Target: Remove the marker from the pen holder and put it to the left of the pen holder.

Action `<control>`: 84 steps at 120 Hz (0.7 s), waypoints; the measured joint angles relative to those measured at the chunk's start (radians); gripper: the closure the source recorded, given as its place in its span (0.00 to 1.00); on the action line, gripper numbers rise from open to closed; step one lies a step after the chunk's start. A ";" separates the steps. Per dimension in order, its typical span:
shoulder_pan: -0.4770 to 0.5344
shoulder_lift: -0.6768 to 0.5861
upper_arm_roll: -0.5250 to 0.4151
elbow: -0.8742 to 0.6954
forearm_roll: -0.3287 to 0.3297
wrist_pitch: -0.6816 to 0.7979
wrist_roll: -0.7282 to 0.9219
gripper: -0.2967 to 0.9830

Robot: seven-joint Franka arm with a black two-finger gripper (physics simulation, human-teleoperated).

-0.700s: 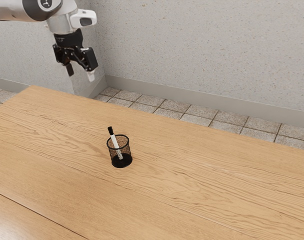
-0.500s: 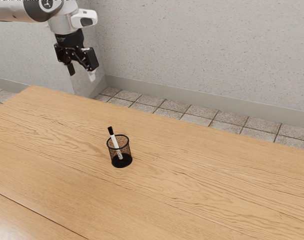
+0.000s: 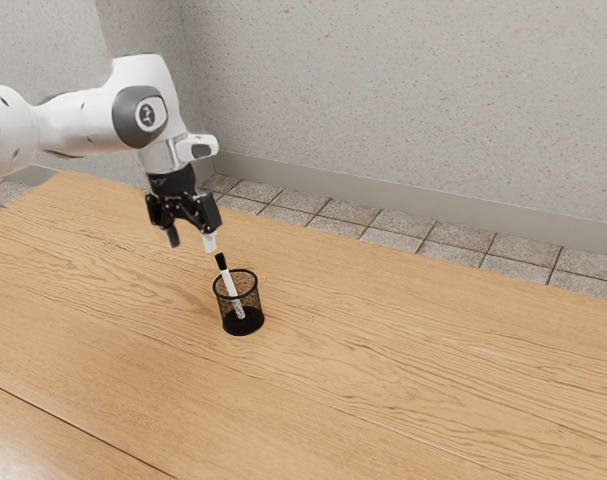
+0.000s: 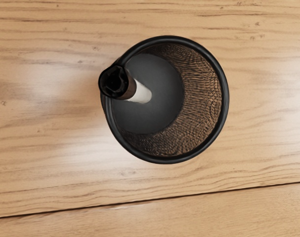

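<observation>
Marker (image 3: 229, 282) stands tilted in the pen holder (image 3: 257, 286), near and below the gripper (image 3: 191, 241), toward the exterior view's right. The gripper's fingers are spread well apart, holding nothing. Nearest to them is the marker's black cap (image 3: 221, 262), above the holder's rim; the white barrel slants down inside. Farther below the gripper, the holder sits upright on the wooden table (image 3: 383, 360). Past the table's far edge lie floor tiles (image 3: 353, 213), then a speckled wall (image 3: 403, 100).
</observation>
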 joint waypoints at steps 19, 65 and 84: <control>-0.001 0.045 -0.001 -0.002 -0.043 0.048 0.034 0.23; -0.001 0.177 0.007 0.095 -0.062 0.083 0.100 0.23; -0.001 0.211 0.007 0.129 -0.065 0.087 0.119 0.23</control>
